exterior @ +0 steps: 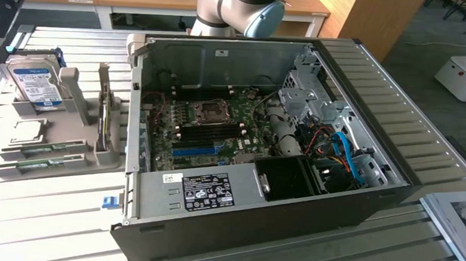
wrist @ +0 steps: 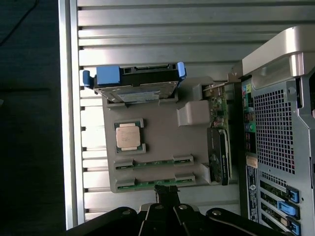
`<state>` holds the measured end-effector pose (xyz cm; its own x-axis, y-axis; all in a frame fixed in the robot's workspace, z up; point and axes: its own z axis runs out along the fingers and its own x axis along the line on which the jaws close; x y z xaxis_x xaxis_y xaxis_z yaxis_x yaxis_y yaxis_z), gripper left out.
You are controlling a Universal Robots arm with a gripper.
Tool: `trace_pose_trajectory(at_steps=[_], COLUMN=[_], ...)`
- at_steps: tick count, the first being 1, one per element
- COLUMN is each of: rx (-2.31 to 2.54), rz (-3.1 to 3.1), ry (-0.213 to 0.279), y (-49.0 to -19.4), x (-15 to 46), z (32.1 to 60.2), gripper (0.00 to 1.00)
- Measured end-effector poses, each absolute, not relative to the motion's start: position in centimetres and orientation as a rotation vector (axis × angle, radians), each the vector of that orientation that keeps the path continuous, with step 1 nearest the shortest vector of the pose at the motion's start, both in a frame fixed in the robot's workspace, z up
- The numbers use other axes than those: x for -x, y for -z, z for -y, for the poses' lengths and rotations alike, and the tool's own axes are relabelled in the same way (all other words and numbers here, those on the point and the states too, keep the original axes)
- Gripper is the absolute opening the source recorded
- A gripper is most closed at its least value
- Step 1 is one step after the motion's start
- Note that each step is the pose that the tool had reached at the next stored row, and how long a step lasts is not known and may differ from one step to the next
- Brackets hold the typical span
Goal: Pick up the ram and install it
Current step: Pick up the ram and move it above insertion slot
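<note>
**Gripper pressed shut, ram lying in the holder ahead of the fingertips**

Your gripper [wrist: 167, 189] has its fingers pressed together, with nothing pinched between them. In the wrist view its tip lines up with the nearer ram stick [wrist: 153, 182]. That stick lies flat in the outermost slot of the grey parts holder [wrist: 162, 142]. You cannot tell from the pictures whether the tip touches it.

Just beyond it, farther from the gripper, the second ram stick [wrist: 153, 162] lies parallel to the first. Farther out again you find the CPU [wrist: 129, 135]. Past that, at the holder's far end, the hard drive [wrist: 134, 83] stands on edge in its blue carrier.

Off to one side of the fingers, the expansion card [wrist: 219, 150] stands upright along the holder's edge. It is just beside the open computer case [wrist: 275, 123].

In the exterior view both sticks sit in the holder on the slatted table [exterior: 53, 217], apart from the case. The motherboard [exterior: 209, 129] lies exposed inside the case, and the robot arm [exterior: 239, 8] rises behind it.
</note>
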<state>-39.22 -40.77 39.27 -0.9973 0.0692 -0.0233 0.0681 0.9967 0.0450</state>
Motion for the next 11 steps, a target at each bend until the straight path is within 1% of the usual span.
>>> trace_pose_trajectory(at_steps=[11], rx=[-0.01], rz=[-3.117], ry=[-0.07], y=[-39.27], x=[39.21], z=[40.77], gripper=[0.1])
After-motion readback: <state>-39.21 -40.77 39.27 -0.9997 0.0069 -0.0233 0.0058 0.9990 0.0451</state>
